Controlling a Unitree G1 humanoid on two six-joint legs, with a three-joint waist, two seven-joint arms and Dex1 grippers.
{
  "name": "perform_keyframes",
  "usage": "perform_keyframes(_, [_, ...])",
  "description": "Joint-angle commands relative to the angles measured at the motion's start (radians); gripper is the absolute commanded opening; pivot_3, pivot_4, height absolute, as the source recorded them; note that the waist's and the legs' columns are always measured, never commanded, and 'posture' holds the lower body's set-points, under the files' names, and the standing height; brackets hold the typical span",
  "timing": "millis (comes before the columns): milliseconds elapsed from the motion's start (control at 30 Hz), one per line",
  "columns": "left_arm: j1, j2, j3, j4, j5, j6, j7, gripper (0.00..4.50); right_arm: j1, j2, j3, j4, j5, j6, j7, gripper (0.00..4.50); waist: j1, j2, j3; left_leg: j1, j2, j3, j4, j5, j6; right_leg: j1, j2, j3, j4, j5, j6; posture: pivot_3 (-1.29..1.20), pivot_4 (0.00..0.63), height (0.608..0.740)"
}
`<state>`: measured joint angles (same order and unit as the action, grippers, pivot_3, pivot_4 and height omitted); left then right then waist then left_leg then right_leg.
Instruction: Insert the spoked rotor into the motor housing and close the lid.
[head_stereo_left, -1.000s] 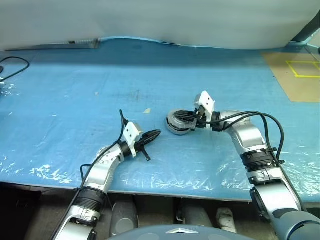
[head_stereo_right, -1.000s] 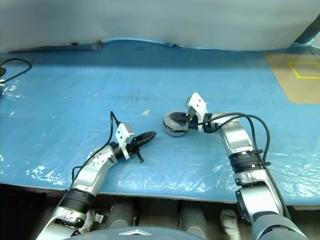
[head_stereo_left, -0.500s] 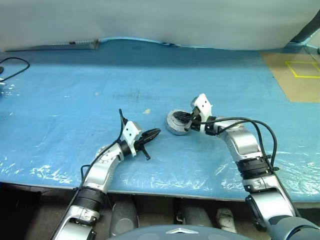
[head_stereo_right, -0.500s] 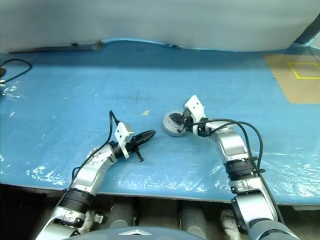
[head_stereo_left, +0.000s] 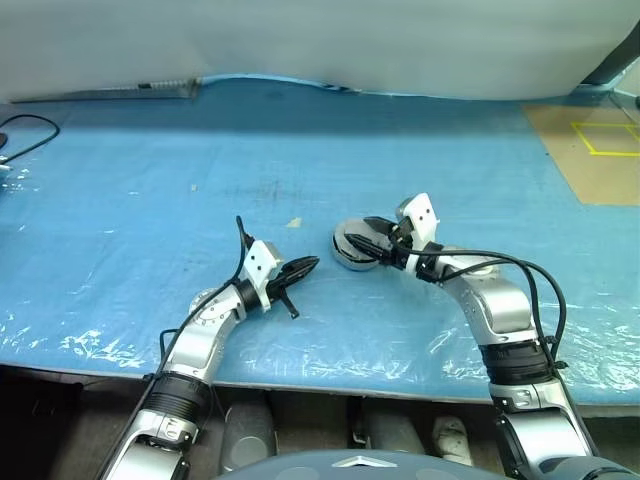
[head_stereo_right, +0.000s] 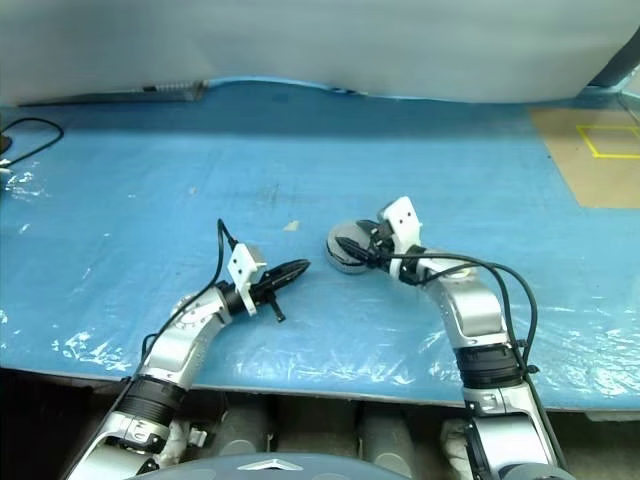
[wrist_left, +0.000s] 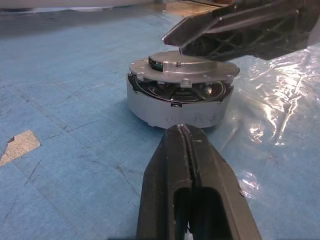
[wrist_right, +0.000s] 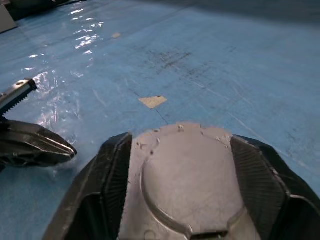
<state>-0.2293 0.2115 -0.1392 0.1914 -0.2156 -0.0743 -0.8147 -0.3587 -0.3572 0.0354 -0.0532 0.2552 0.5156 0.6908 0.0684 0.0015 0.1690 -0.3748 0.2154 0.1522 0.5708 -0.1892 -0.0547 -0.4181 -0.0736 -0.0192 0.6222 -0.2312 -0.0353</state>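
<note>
Blue plastic-covered table (head_stereo_left: 150, 180), grey wall behind, tan patch far right. Grey round motor housing (wrist_left: 177, 97), flat grey lid (wrist_left: 192, 67) on top, sits centre, between wide-spread right gripper (wrist_right: 182, 165) fingers; left gripper (head_stereo_left: 300, 270) pinched closed, empty, nearby

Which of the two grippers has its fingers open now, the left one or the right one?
The right gripper: its fingers stand apart on either side of the lid. The left gripper is shut.

The grey round housing (wrist_left: 176, 106) stands upright on the blue desk (head_stereo_left: 150, 200), the lid (wrist_left: 192, 67) resting slightly askew on top.
</note>
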Motion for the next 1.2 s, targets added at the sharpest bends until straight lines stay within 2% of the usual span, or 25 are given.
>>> perform_keyframes(33, [-0.015, 0.002, 0.007, -0.010, -0.013, -0.007, -0.004, 0.00, 0.006, -0.016, 0.013, -0.019, -0.022, -0.046, -0.010, 4.18, 0.000, 0.000, 0.000, 0.000, 0.000, 0.000, 0.000, 0.000, 0.000, 0.000, 0.000, 0.000, 0.000, 0.000, 0.000, 0.00, 0.150, 0.740])
perform_keyframes(500, [-0.008, 0.010, 0.015, -0.020, -0.012, -0.004, 0.008, 0.00, 0.005, -0.004, 0.111, 0.083, -0.160, -0.202, -0.070, 4.18, 0.000, 0.000, 0.000, 0.000, 0.000, 0.000, 0.000, 0.000, 0.000, 0.000, 0.000, 0.000, 0.000, 0.000, 0.000, 0.00, 0.150, 0.740])
perform_keyframes(600, [-0.005, 0.012, 0.015, -0.025, -0.012, -0.003, 0.010, 0.00, 0.010, 0.000, 0.114, 0.090, -0.164, -0.209, -0.082, 3.56, 0.000, 0.000, 0.000, 0.000, 0.000, 0.000, 0.000, 0.000, 0.000, 0.000, 0.000, 0.000, 0.000, 0.000, 0.000, 0.00, 0.150, 0.740])
perform_keyframes(667, [-0.003, 0.012, 0.014, -0.028, -0.012, -0.002, 0.011, 0.00, 0.014, 0.004, 0.114, 0.084, -0.160, -0.205, -0.086, 2.95, 0.000, 0.000, 0.000, 0.000, 0.000, 0.000, 0.000, 0.000, 0.000, 0.000, 0.000, 0.000, 0.000, 0.000, 0.001, 0.00, 0.150, 0.740])
perform_keyframes(1200, [0.011, 0.011, 0.013, -0.032, -0.013, -0.004, 0.016, 0.00, 0.017, 0.031, 0.169, 0.044, -0.206, -0.100, -0.164, 2.96, -0.002, 0.000, 0.000, 0.002, -0.001, 0.000, -0.001, 0.000, 0.000, 0.001, 0.000, 0.001, 0.000, 0.000, 0.001, 0.00, 0.150, 0.740])
